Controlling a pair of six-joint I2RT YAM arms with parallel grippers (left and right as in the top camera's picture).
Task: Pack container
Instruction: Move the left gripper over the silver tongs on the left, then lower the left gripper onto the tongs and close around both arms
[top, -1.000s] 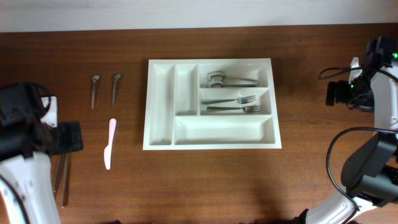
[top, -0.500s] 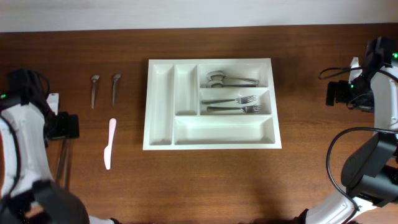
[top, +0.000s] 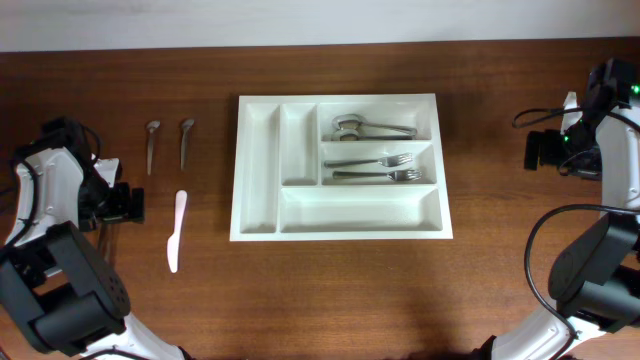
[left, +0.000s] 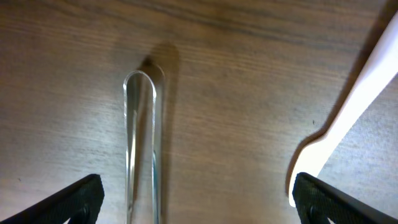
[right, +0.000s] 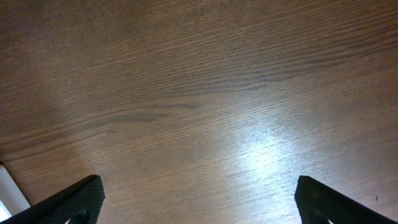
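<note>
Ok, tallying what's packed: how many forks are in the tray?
2. Both lie in the tray's middle horizontal compartment: upper fork, lower fork, side by side, tines pointing right.

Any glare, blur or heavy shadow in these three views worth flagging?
Overhead: sharp and evenly lit, no glare on the container. Left wrist: the metal handle mirrors light along its edges, with a dark shadow at its tip; the white knife looks slightly soft. Right wrist: a bright glare patch on the table, dimmer toward the left.

dark wood table (top: 330, 290), pale wall (top: 300, 20)
</note>
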